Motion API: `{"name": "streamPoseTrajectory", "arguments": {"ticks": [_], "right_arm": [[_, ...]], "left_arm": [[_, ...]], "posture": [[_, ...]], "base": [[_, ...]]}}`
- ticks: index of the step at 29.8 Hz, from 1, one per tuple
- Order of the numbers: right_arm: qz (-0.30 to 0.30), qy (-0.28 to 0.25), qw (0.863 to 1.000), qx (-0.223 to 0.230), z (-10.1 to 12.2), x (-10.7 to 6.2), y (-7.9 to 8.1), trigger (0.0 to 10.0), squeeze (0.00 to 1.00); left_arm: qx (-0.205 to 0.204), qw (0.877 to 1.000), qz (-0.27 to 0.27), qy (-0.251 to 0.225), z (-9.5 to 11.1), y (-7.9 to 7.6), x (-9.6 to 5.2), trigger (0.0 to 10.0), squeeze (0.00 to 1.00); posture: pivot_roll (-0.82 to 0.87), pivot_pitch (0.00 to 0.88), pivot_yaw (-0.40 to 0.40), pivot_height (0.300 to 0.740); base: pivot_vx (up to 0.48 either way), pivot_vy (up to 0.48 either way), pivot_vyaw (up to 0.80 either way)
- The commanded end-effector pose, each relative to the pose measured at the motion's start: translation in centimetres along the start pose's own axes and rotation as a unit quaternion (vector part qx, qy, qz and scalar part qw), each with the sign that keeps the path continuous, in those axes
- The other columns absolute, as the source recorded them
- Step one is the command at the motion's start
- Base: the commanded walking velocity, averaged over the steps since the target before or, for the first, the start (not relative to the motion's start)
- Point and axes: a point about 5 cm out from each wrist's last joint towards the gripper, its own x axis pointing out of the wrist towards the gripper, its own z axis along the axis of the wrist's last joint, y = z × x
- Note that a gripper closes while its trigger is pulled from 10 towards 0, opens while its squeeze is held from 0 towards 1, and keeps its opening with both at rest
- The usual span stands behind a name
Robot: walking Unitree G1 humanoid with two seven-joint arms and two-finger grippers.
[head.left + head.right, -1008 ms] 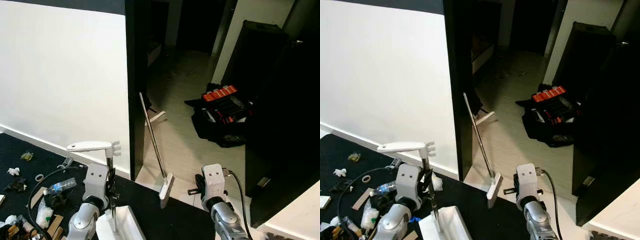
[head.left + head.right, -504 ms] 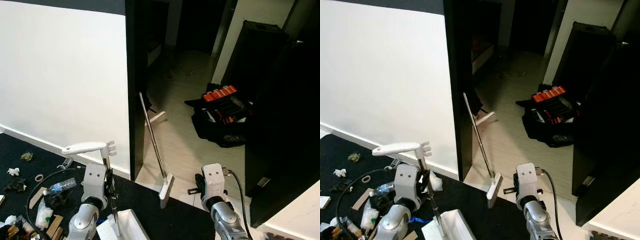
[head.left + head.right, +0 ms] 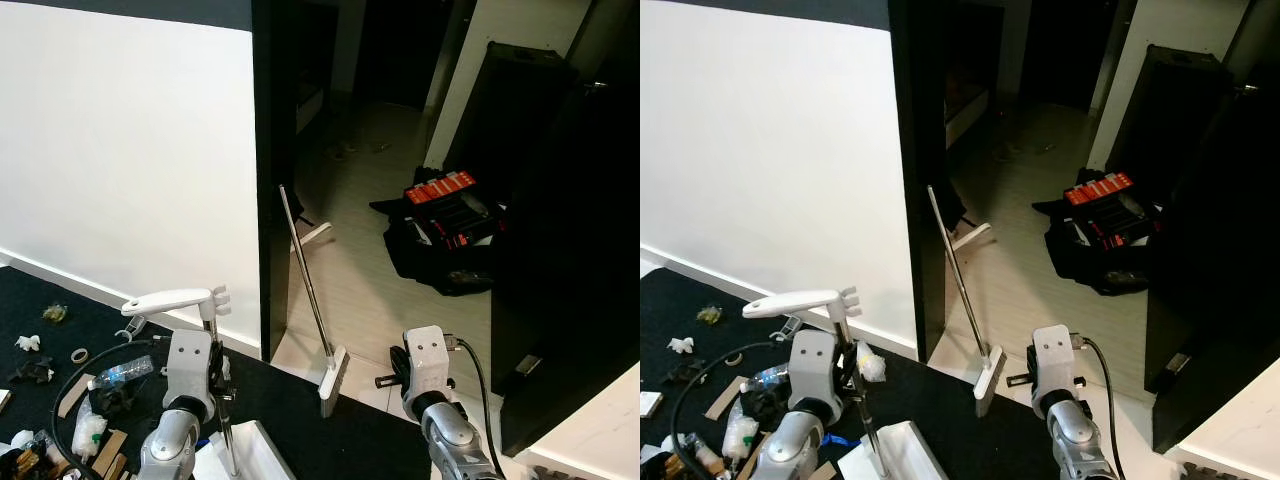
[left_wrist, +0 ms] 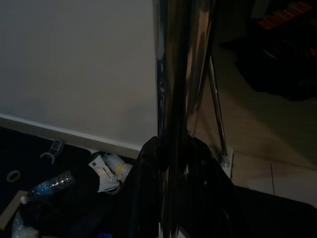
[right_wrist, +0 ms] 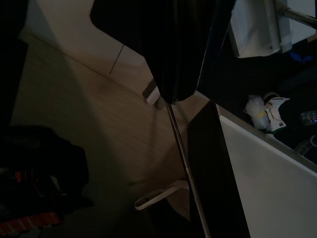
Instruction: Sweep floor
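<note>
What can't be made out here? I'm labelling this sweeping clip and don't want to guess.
- Right claw: its wrist view is too dark to tell open from shut.
- Dustpan: cut off by the left eye view's bottom edge.
- Litter on the dark mat: too small to identify.
- Broom handle top: merges into the dark door frame.
- Room beyond the doorway: in shadow.

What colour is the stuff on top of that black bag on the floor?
Bright orange-red, on the black bag. The left eye view shows it best.

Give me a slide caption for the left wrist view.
Left hand clamped on an upright metal pole, white wall behind, litter and a plastic bottle on the dark mat.
</note>
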Motion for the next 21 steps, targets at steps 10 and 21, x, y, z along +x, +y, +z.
{"name": "streamPoseTrajectory", "arguments": {"ticks": [10,21], "right_arm": [[-0.006,0.011,1.000,-0.002,-0.6,-0.3,-0.3,10.0,0.00],[-0.008,0.010,1.000,-0.008,-0.5,-0.3,-0.5,10.0,0.00]], "left_arm": [[0.003,1.000,-0.017,-0.026,0.3,-0.3,-0.5,10.0,0.00],[0.020,0.998,0.035,-0.045,1.1,2.5,-0.9,10.0,0.00]], "posture": [[-0.01,0.093,-0.016,0.740],[-0.01,0.081,-0.014,0.740]], "base": [[0.000,0.000,0.00],[0.000,0.000,0.00]]}}
